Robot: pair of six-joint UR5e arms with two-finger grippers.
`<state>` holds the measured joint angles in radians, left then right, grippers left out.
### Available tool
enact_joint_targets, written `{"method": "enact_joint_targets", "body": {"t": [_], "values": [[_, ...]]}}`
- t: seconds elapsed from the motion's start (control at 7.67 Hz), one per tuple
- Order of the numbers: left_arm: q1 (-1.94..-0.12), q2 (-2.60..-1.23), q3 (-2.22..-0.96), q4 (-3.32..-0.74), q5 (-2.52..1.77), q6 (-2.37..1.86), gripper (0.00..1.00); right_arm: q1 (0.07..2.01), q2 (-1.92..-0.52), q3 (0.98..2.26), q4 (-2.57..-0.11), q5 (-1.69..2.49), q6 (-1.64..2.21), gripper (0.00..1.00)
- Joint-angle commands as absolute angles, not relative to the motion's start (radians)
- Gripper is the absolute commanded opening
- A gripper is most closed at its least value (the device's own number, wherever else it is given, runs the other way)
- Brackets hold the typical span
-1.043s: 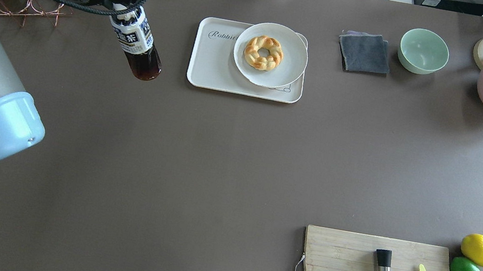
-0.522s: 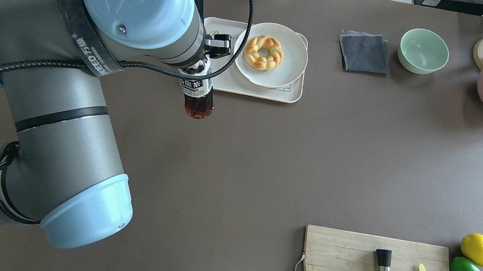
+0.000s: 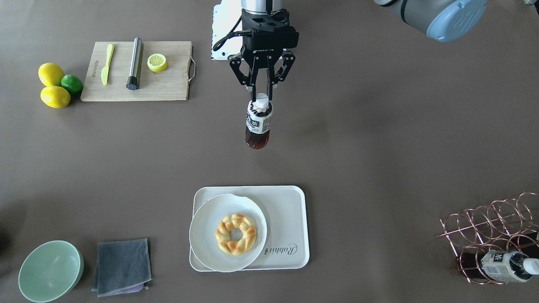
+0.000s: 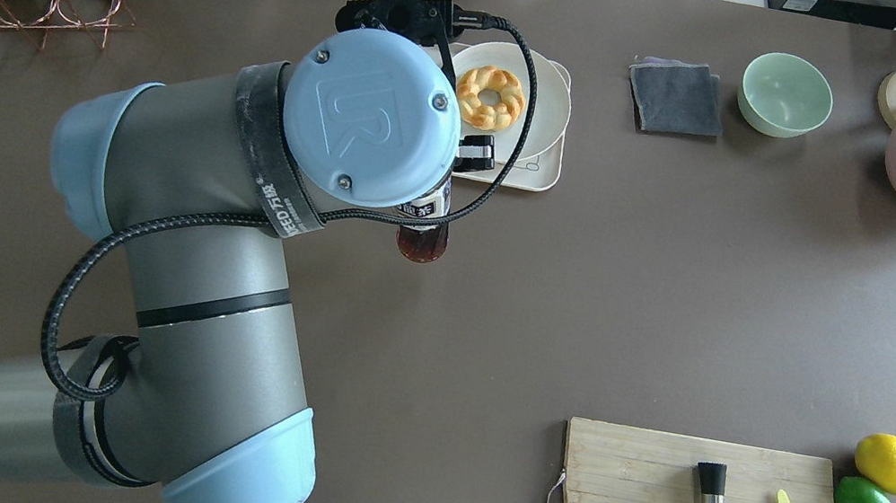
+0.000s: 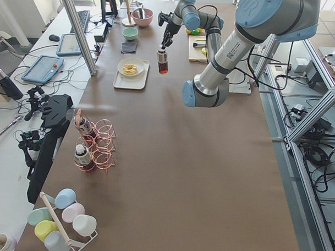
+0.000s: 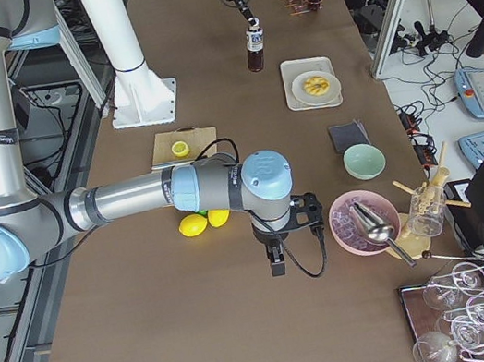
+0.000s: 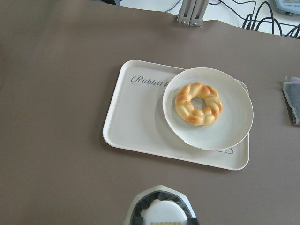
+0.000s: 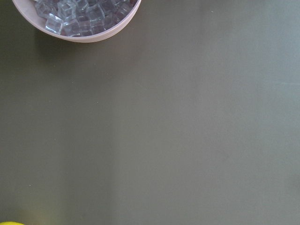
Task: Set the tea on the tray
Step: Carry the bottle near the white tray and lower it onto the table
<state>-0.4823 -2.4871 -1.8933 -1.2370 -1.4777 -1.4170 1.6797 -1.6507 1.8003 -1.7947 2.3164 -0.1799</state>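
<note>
Overhead: behind robot, looking forward-down on table [image 4: 584,311]. Front-facing: opposite edge, steeply down. Side views: far off, one from each table end, lengthwise. Left wrist: near, tilted down at tray [image 7: 136,122], which overhead and front-facing share. Right wrist: close, straight down beside pink bowl [image 8: 77,39].

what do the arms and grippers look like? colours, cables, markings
Both the left arm and the right arm are silver-grey tubes with light-blue joint caps; one cap carries an embossed UR logo. A black braided cable loops along the left arm, and a black band with white lettering wraps it. The left gripper is black with linkage fingers; the right gripper is black too.
</note>
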Motion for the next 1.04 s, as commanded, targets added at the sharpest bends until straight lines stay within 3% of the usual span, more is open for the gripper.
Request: {"method": "enact_joint_targets", "body": {"t": [0.0, 0.91], "values": [[-0.439, -2.484, -1.833, -1.302, -1.433, -1.442, 0.0, 1.68, -1.652, 1.805, -1.795, 2.318, -0.175, 1.0], [-0.413, -2.465, -1.827, -1.292, -1.395, -1.433, 0.0, 1.68, -1.658, 1.798, -1.795, 2.318, -0.184, 1.0]]}}
